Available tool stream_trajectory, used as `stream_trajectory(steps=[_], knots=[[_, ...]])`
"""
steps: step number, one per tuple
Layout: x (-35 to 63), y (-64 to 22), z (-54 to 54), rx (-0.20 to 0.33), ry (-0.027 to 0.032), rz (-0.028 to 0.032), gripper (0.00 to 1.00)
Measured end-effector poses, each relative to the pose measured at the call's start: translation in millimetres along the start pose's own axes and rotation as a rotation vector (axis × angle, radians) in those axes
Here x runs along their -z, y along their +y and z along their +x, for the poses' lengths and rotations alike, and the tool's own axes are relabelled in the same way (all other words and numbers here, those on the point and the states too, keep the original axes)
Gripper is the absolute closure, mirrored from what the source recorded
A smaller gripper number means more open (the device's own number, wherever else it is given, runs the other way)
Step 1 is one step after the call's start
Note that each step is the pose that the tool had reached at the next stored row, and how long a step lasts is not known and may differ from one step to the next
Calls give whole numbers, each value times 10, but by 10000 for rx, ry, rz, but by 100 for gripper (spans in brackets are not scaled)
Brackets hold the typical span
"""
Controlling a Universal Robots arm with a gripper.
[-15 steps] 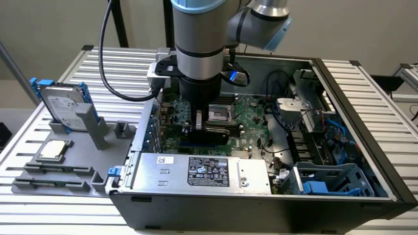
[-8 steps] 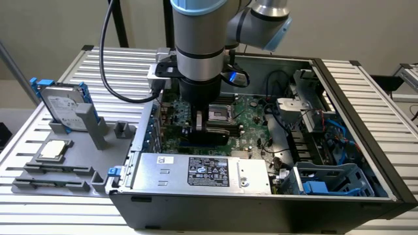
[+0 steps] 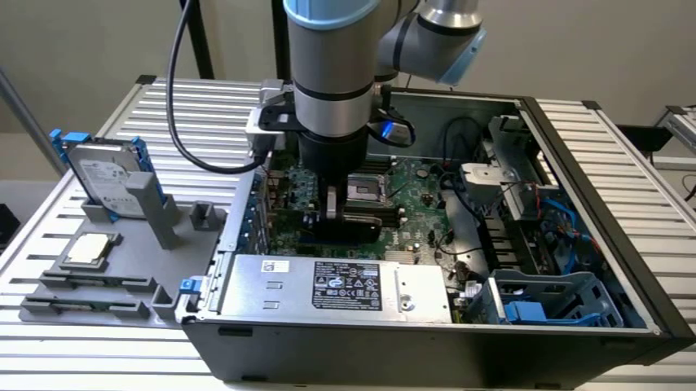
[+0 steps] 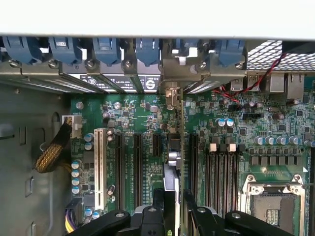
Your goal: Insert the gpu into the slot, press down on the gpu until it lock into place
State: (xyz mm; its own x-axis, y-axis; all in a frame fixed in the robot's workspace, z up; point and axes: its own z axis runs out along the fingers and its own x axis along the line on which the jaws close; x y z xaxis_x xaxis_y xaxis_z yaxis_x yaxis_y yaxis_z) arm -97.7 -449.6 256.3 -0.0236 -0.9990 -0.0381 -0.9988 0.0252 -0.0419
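Note:
The gpu (image 3: 326, 225) stands on edge, low over the green motherboard (image 3: 419, 204) inside the open computer case. My gripper (image 3: 348, 212) comes straight down onto its upper edge. In the wrist view the gpu (image 4: 173, 157) runs edge-on away from my gripper (image 4: 173, 212), whose black fingers (image 4: 158, 204) are shut on it from both sides. Its silver bracket (image 4: 171, 92) reaches the case's rear wall, between the blue clips. The slot is hidden under the card, in line with the black expansion connectors (image 4: 137, 164).
The metal power supply (image 3: 337, 285) sits just in front of the card, with a blue drive cage (image 3: 544, 305) and cables to the exterior view's right. Memory strips (image 4: 221, 172) and the CPU socket (image 4: 275, 201) flank the card. A hard drive (image 3: 109, 175) stands on the grey fixture outside.

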Motion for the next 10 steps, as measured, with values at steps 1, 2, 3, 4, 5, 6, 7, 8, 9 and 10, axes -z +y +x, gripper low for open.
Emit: stream_trajectory(steps=[1, 2, 3, 4, 5, 6, 7, 8, 9, 10], knots=[[-5, 0, 0, 4, 2, -1, 74], [-10, 1, 1, 8, 3, -1, 74], [-16, 1, 1, 12, 3, -2, 74], [-24, 1, 1, 16, -2, 0, 74], [-32, 1, 1, 21, -3, 0, 74], [-39, 2, 1, 26, -2, -1, 74], [-45, 2, 2, 29, 1, -3, 74], [-50, 3, 3, 33, 4, -5, 74], [-56, 3, 3, 37, 6, -6, 74], [-63, 3, 4, 41, 7, -6, 74]])
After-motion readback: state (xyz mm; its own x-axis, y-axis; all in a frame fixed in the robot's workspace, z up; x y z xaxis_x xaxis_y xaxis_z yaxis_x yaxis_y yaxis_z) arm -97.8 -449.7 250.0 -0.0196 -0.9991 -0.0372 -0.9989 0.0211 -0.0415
